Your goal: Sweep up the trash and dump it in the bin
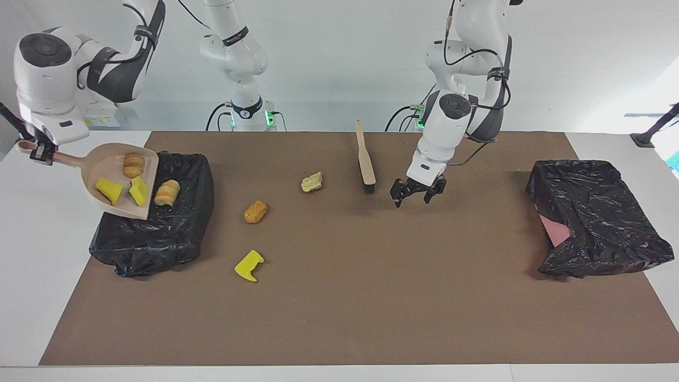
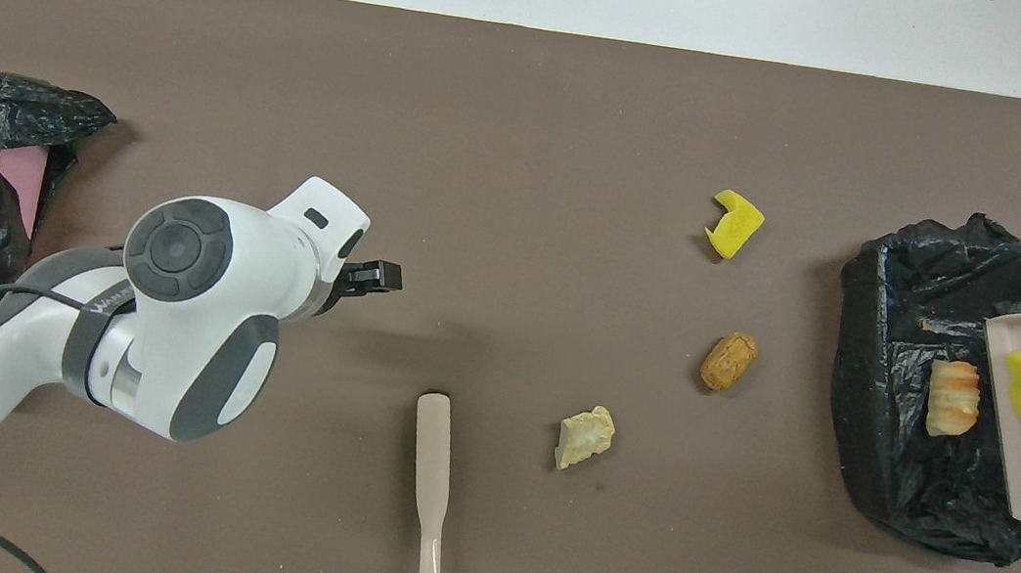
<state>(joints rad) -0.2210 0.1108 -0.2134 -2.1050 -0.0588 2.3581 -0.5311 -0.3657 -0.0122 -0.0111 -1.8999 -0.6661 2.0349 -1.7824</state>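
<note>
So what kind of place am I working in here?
Probably a robotics lab test bench, not a home: two pedestal-mounted arms, a brown mat on a white table, bag-lined bins and staged foam trash.

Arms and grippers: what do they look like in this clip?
Both arms have glossy white shells with dark grey joint sections, round dark caps and loose black cables. The bases glow green. The left gripper and right gripper are small, black and two-fingered. One link bears grey lettering.
</note>
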